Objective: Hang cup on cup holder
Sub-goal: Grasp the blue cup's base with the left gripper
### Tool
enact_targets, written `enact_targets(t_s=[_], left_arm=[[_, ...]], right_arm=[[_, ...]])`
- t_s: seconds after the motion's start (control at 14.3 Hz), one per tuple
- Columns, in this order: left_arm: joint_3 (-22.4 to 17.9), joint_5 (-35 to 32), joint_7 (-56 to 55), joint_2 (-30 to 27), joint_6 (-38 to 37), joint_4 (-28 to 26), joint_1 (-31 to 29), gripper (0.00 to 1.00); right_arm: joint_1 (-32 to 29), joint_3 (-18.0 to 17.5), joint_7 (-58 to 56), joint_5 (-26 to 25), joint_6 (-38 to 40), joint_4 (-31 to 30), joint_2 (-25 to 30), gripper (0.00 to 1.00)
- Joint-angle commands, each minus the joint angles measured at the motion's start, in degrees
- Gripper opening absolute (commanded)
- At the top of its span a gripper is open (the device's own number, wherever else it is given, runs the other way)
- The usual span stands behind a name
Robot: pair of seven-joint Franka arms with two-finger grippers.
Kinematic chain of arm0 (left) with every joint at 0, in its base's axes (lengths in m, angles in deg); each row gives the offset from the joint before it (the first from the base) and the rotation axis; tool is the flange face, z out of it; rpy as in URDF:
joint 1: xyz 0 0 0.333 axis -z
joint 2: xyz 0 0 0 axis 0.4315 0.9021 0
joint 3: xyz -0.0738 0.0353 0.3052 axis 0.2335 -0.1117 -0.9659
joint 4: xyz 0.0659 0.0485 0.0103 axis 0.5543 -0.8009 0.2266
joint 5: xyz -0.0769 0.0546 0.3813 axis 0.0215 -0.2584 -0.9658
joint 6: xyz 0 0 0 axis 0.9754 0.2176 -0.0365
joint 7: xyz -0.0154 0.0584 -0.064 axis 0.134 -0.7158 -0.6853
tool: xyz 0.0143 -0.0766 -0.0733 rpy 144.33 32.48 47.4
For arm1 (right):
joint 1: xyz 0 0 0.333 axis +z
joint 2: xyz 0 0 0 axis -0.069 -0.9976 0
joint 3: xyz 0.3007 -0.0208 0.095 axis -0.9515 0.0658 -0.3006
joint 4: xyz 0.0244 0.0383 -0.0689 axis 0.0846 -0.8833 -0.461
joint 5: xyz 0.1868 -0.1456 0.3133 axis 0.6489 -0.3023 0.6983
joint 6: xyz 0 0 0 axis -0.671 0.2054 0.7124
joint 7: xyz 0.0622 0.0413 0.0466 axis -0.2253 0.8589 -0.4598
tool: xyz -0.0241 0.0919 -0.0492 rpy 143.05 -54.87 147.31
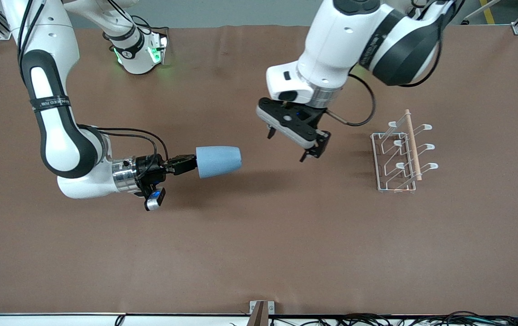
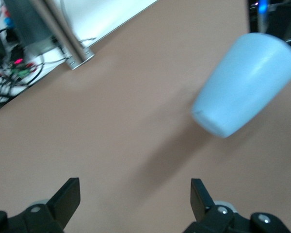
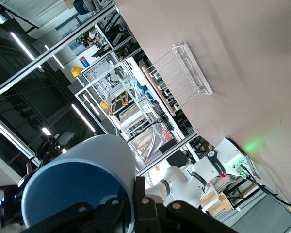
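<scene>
Front view first, working from the camera's edge of the table upward: bare brown table (image 1: 259,253) nearest, then the cup (image 1: 218,161) held clear of the surface on its side over the middle of the table, toward the right arm's end. Gripped by the right gripper (image 1: 185,164) at the rim end, fingers closed across the wall, one apparently inside the mouth and one outside as seen in the right wrist view (image 3: 82,194); narrow closed base pointing toward the left arm's end. Light blue, handleless, tapered, smooth and matte, with no marks visible. Likely light and stiff plastic, not fragile, though probably slick under the pads, so a pinch on the rim wall seems sound while a grasp around the tapered body might slide toward the base. Just past the cup's base, a little farther from the camera, the left gripper (image 1: 293,141) hanging over the table, fingers spread wide with nothing between them; same empty gap plain in the left wrist view (image 2: 136,199), the cup (image 2: 245,85) floating ahead of it. Moving toward the cup, by the look of it, perhaps for a handover. Toward the left arm's end, standing on the table, the cup holder (image 1: 401,151): white wire rack, rectangular base, loop-tipped prongs angled upward, pale wooden rod along the top, all prongs bare. Well apart from the cup; hanging not yet done.
</scene>
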Motion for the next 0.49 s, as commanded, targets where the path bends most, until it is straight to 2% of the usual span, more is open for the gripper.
enact_targets(t_s=[0.0,0.42], left_arm=[[-0.3,-2.6,0.7,1.6,2.2,2.2,3.2,1.00],[0.1,-2.6,6.6,2.4,5.0,3.1,5.0,0.98]], right_arm=[[0.7,0.3,1.3,0.8,0.5,0.5,-0.2,0.01],[0.8,0.3,1.3,0.7,0.7,0.3,-0.2,0.01]])
